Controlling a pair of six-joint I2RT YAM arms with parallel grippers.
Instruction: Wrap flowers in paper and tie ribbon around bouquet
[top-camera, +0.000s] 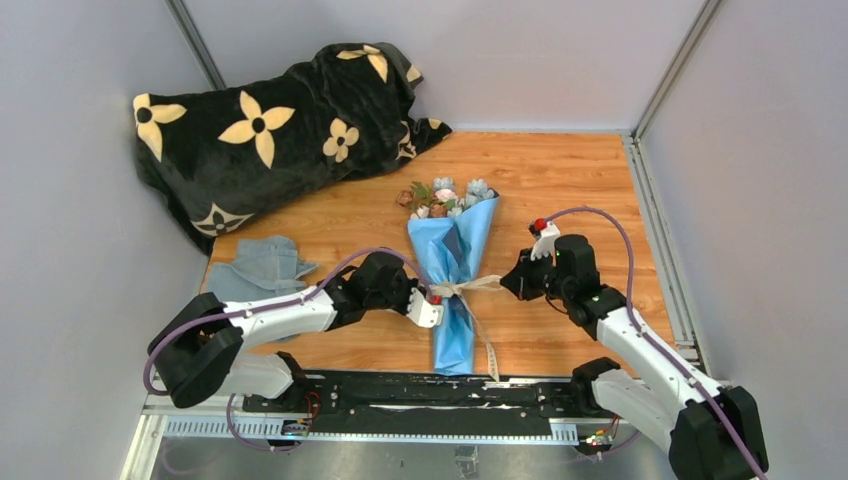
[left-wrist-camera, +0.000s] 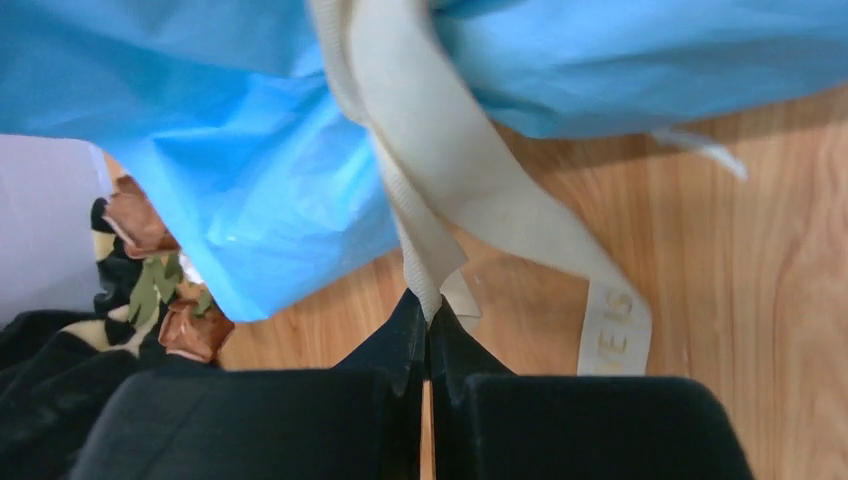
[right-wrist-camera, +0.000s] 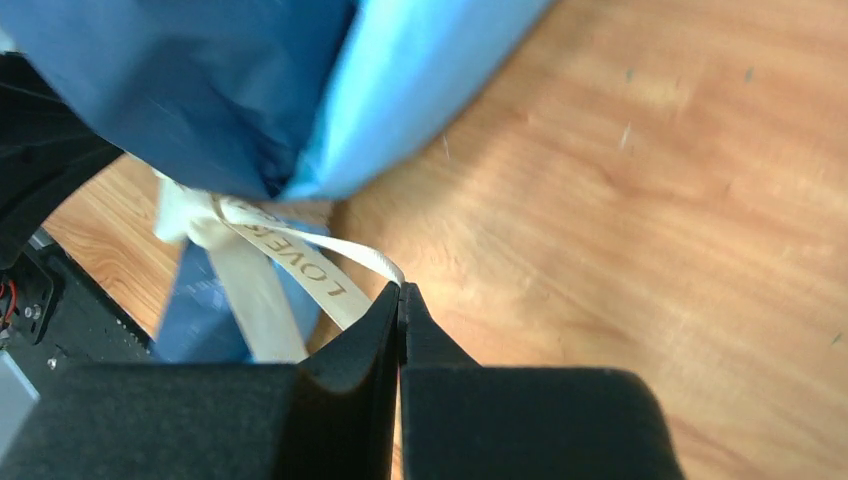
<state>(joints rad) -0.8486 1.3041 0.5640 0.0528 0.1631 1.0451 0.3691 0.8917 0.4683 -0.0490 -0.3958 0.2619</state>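
Observation:
The bouquet (top-camera: 455, 270) lies lengthwise on the wooden table. Its flowers (top-camera: 445, 197) point away from the arms, and light-blue paper (top-camera: 452, 250) is wrapped round the stems. The beige ribbon (top-camera: 463, 288) crosses its waist in a knot. My left gripper (top-camera: 436, 297) is shut on one strand of the ribbon (left-wrist-camera: 425, 250) at the bouquet's left side. My right gripper (top-camera: 507, 281) is shut on the other strand (right-wrist-camera: 350, 262) at the right side. A loose ribbon tail (top-camera: 489, 352) trails toward the near edge.
A black blanket (top-camera: 270, 130) with cream flower prints is heaped at the back left. A grey-blue cloth (top-camera: 262, 267) lies partly under the left arm. The black base rail (top-camera: 420, 392) runs along the near edge, and grey walls enclose the table.

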